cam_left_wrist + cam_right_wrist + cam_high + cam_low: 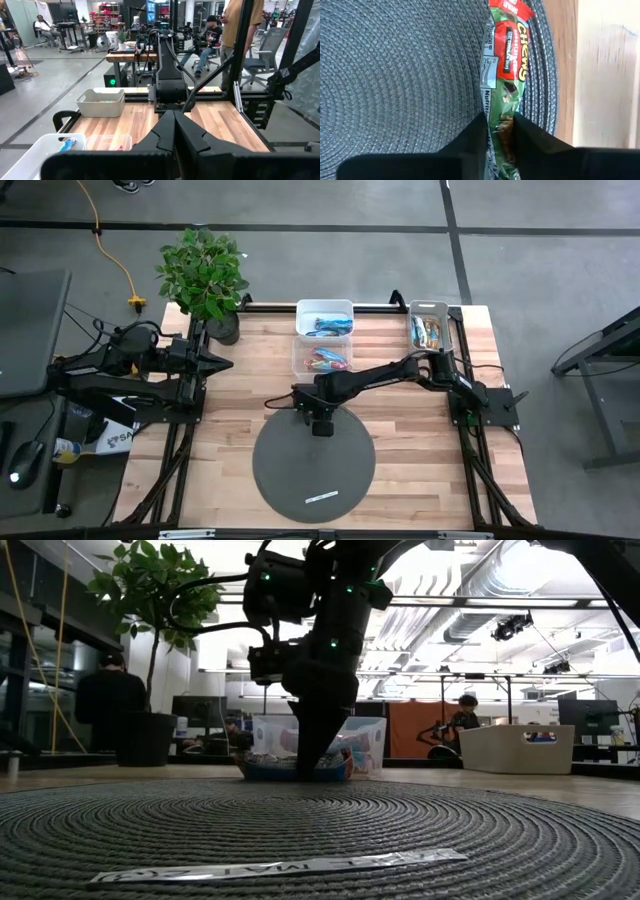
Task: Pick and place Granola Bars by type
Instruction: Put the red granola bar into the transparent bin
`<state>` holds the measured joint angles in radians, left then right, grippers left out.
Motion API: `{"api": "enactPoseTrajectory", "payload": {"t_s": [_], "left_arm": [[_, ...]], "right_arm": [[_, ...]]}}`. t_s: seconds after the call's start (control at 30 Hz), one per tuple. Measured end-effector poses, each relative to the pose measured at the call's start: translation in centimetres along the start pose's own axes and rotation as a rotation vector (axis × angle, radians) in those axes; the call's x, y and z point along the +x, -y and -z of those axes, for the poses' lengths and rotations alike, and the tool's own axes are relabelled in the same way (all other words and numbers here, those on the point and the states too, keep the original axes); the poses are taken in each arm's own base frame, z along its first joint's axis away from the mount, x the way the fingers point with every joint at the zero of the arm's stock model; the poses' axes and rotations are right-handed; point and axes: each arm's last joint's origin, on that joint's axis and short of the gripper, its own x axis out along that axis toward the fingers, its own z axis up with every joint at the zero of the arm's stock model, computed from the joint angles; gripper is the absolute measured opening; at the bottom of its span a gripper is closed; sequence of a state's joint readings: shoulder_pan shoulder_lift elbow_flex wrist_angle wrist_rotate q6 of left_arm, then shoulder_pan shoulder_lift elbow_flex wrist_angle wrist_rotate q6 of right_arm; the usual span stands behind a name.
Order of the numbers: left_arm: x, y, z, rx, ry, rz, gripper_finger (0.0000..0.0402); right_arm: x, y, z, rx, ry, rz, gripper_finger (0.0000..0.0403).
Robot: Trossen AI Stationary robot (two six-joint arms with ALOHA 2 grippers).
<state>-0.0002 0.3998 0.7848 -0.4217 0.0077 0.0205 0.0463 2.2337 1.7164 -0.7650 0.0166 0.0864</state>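
Right gripper [499, 125] was mid-pick: jaws closing on one Granola Bar [502, 75], down at the far edge of the round grey mat [300, 470], near the middle of the table [420, 440]. Judging by that, the pick was still under way and the place was pending.

Bar had a green wrapper with a red patch and yellow "CHEWY" lettering, shiny and crinkled, being gripped across its width near one end, the rest sticking out past the fingertips.

Next move, my read: carry it to the bin of matching bars. Three bins sat along the far side: two clear bins [324, 320] far-centre with blue and pink wrappers, and a white bin [448, 330] far-right with mixed tan and green ones. The far-right one looked like the likely match, not certain.

Left gripper [222, 362] was parked at the far-left by the potted plant [204, 275], jaws closed and empty. A thin white strip [322, 498] lay on the near part of the mat.
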Motion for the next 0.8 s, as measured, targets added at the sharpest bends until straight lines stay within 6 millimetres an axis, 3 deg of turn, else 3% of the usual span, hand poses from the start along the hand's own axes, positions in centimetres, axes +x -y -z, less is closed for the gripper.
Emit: {"api": "enactPoseTrajectory", "payload": {"t_s": [0.47, 0.8], "left_arm": [[0.0, 0.0, 0.0, 0.000, 0.000, 0.000, 0.0001], [0.0, 0.0, 0.0, 0.000, 0.000, 0.000, 0.0001]], "right_arm": [[-0.5, -0.1, -0.2, 0.018, -0.009, -0.027, 0.0043], [-4.5, -0.2, -2.7, -0.008, 0.049, -0.015, 0.0040]]}}
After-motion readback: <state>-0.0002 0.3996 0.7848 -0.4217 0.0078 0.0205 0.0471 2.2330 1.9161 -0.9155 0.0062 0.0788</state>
